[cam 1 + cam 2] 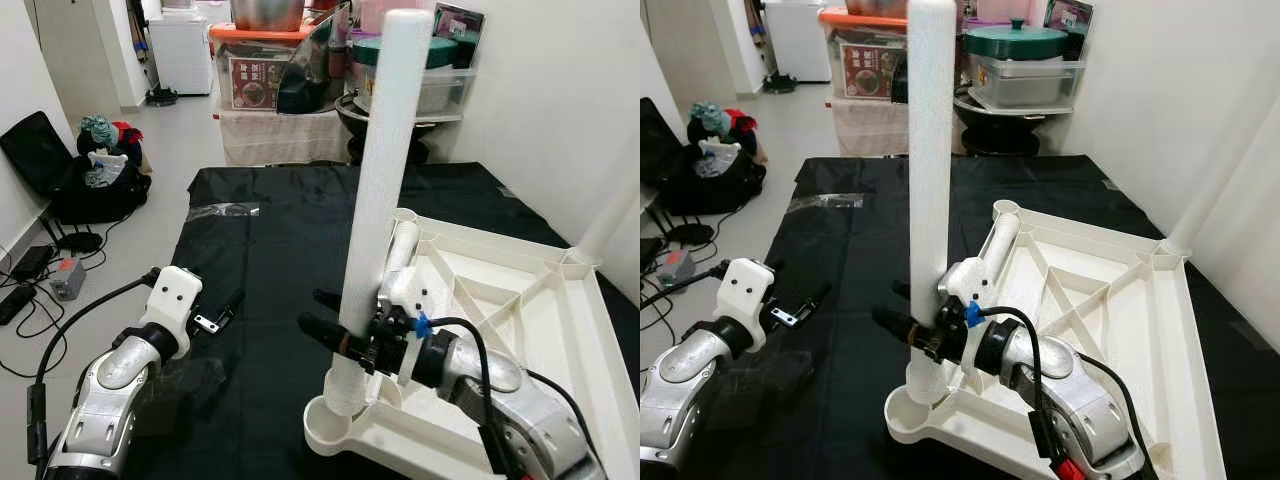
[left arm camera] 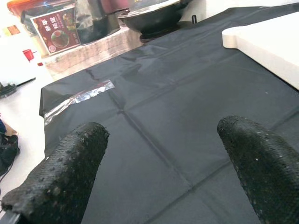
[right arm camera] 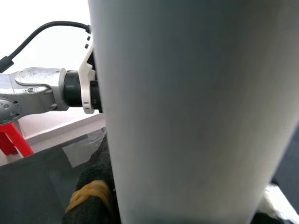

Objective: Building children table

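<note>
A white table top (image 1: 540, 320) lies upside down on a black sheet (image 1: 270, 260). A tall white table leg (image 1: 385, 180) is held upright just above the top's near corner socket (image 1: 335, 425). My right gripper (image 1: 330, 315) is shut on the leg low down, one black finger on each side; the right wrist view has the leg (image 3: 196, 107) close up. A second white tube (image 1: 402, 245) lies along the top's rim behind the leg. My left gripper (image 1: 225, 310) is open above the bare sheet to the left, nothing between its fingers (image 2: 65, 172).
A clear plastic strip (image 1: 222, 211) lies on the sheet's far left. Storage boxes and a dark pan (image 1: 380, 110) stand behind the sheet. A black bag (image 1: 90, 180) and cables (image 1: 40, 270) lie on the floor at left. A white wall is close on the right.
</note>
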Tool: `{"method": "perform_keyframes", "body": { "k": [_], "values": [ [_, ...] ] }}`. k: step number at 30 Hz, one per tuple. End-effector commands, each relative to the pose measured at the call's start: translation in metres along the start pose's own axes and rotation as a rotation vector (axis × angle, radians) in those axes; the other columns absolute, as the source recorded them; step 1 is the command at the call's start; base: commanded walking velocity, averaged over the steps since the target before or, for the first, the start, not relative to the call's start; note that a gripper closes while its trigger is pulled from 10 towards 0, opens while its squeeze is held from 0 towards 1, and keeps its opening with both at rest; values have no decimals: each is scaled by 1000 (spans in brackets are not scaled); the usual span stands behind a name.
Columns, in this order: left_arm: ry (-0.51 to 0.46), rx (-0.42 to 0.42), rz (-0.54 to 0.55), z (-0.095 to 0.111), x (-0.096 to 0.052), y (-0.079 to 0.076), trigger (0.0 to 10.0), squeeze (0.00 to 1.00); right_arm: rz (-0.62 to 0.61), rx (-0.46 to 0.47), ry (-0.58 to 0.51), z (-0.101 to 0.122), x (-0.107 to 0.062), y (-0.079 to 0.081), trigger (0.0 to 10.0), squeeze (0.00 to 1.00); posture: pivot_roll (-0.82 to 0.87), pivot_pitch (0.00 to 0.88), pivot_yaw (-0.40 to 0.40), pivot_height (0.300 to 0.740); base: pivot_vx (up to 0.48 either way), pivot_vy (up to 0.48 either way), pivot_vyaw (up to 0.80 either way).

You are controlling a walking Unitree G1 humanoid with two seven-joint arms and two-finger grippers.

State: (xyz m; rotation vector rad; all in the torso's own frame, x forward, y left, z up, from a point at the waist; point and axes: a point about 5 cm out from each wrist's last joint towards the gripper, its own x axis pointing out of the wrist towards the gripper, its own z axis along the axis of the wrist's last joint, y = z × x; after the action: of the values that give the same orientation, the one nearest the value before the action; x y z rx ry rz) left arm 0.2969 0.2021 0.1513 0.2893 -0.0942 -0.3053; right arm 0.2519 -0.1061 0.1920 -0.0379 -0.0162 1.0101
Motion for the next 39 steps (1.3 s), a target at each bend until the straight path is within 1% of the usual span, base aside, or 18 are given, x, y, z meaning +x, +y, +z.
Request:
{"method": "perform_keyframes", "body": {
  "k": [1, 6, 9, 12, 13, 17, 22, 30, 33, 39],
  "values": [
    [3, 8, -6, -1, 1, 1, 10000, 0, 2, 32, 35, -7, -2, -1, 10000, 0, 87, 0, -57, 740, 0, 0, 0],
    [2, 8, -8, -1, 2, 1, 10000, 0, 19, 37, 20, -6, -1, 3, 10000, 0, 89, 0, -57, 740, 0, 0, 0],
    [5, 6, -9, -2, 3, 1, 10000, 0, 67, 28, 0, -3, 2, 13, 10000, 0, 90, 0, -55, 740, 0, 0, 0],
    [5, 6, -9, -2, 3, 1, 10000, 0, 74, 26, -2, -3, 3, 15, 10000, 0, 90, 0, -55, 740, 0, 0, 0],
    [5, 4, -7, -3, 3, 1, 10000, 0, 87, 22, -4, -5, 4, 18, 10000, 0, 91, 0, -55, 740, 0, 0, 0],
    [6, 4, -4, -3, 4, 2, 10000, 0, 95, 21, -1, -9, 5, 21, 10000, 0, 93, 0, -56, 740, 0, 0, 0],
    [8, 4, 0, -4, 3, 4, 10000, 0, 86, 16, 7, -12, 5, 22, 10000, 0, 92, 0, -55, 740, 0, 0, 0],
    [8, -2, -1, -4, 4, 4, 10000, 0, 108, 12, 14, -15, 1, 23, 10000, 0, 93, 0, -56, 740, 0, 0, 0],
    [9, -4, 4, -5, 4, 5, 10000, 0, 134, 1, 29, -17, -2, 22, 10000, 0, 100, 0, -62, 740, 0, 0, 0],
    [12, -7, 12, -6, 2, 6, 10000, 0, 164, 1, 39, -19, -3, 22, 10000, 0, 111, 0, -72, 740, 0, 0, 0]
  ]
}}
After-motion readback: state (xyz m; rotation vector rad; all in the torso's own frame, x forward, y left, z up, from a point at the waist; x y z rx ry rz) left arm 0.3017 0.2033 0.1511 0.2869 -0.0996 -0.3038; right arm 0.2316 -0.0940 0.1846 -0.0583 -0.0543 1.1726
